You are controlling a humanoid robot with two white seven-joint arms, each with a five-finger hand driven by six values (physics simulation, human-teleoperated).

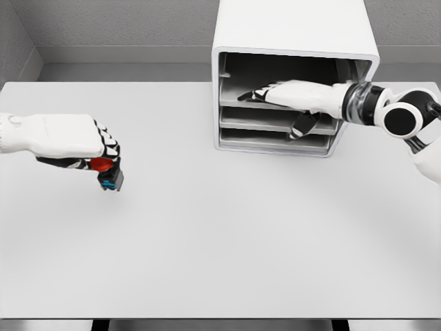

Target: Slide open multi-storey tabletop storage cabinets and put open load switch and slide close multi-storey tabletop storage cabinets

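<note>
left hand: mid-left of frame, fingers curled around load switch, held just above table
right hand: upper right, fingers extended flat into the cabinet's top slot, holding nothing
cabinet: top centre-right; drawers look still in
progress: switch grasped; opening, placing, closing all left
</note>
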